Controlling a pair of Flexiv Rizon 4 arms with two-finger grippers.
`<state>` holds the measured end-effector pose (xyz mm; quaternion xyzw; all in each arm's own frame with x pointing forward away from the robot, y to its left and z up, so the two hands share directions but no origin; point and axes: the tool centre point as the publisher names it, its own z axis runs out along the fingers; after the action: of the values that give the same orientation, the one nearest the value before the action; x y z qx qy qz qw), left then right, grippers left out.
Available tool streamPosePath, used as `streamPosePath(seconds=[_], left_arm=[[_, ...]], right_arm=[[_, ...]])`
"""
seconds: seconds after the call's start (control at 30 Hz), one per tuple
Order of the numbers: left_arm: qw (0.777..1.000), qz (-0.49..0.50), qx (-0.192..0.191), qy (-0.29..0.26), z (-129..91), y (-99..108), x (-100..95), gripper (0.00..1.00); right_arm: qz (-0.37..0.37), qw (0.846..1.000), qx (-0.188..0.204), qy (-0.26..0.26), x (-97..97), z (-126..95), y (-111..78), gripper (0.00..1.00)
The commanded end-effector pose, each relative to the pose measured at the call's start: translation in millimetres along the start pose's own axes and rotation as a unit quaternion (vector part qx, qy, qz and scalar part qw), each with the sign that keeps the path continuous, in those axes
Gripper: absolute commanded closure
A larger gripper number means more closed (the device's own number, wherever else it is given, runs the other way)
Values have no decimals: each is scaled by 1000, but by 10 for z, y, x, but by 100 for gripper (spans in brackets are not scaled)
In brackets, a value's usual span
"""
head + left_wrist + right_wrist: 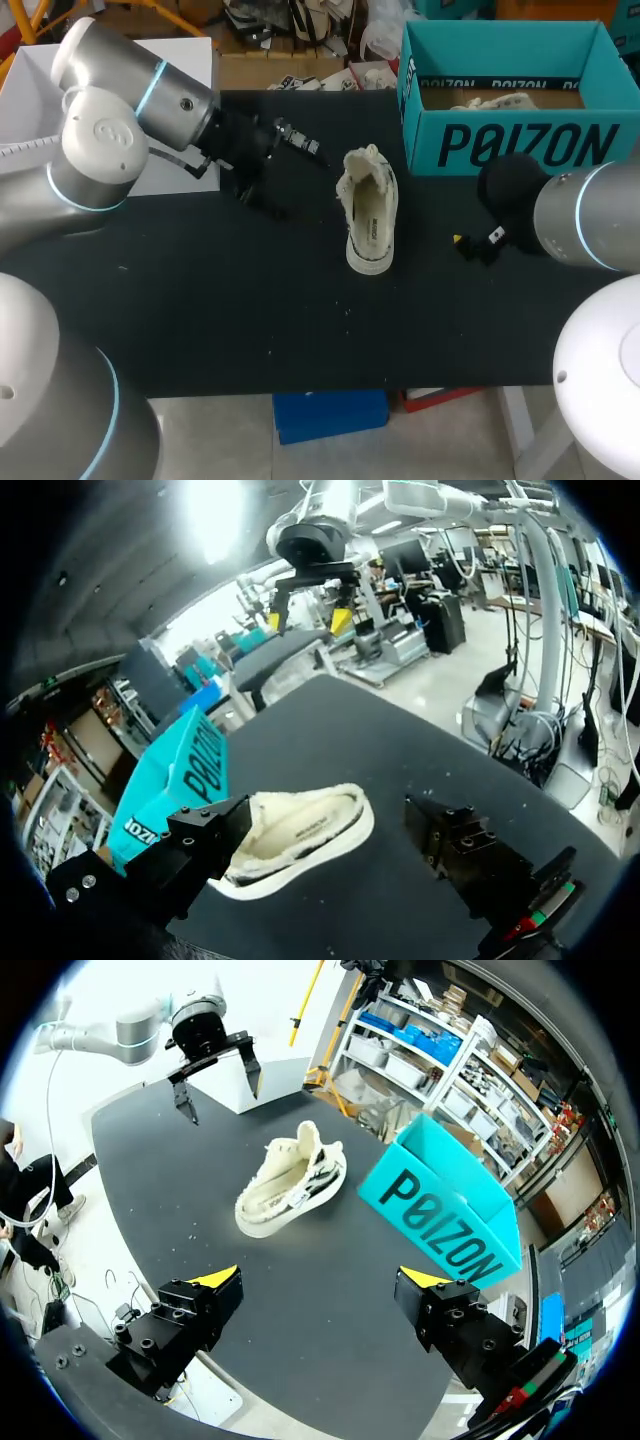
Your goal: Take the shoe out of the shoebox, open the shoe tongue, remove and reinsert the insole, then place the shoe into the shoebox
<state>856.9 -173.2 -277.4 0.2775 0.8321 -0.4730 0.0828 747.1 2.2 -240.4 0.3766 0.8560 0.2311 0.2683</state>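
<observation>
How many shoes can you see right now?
1: the white shoe lies mid-table, beside the teal shoebox. A pale thing inside the shoebox could be another; cannot tell.

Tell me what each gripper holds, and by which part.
Nothing is held: left gripper and right gripper are both open, clear of the shoe.

The table (200, 330) has a plain black top. A few tiny white specks (347, 311) lie scattered on it, most between its middle and its front edge.
</observation>
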Motion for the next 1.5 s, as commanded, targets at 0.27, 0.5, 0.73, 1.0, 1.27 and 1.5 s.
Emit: streamPosePath(seconds=[0.27,0.5,0.73,1.0,1.27,1.5], left_arm=[[994,-48,-21,-95,-110,162,-233,23],[990,-32,-45,-131,-124,319,-636,83],[987,-31,-65,-147,-51,467,-991,100],[985,-49,-78,-144,145,674,-1257,100],[987,-62,-81,-125,443,812,-1349,100],[988,-67,-79,-114,620,852,-1400,100]], right_arm=[[0,1000,-1,0,5,11,-9,0],[0,1000,-1,0,5,11,-9,0],[0,1000,-1,0,5,11,-9,0],[0,1000,-1,0,5,11,-9,0],[0,1000,-1,0,5,11,-9,0],[0,1000,-1,0,5,11,-9,0]])
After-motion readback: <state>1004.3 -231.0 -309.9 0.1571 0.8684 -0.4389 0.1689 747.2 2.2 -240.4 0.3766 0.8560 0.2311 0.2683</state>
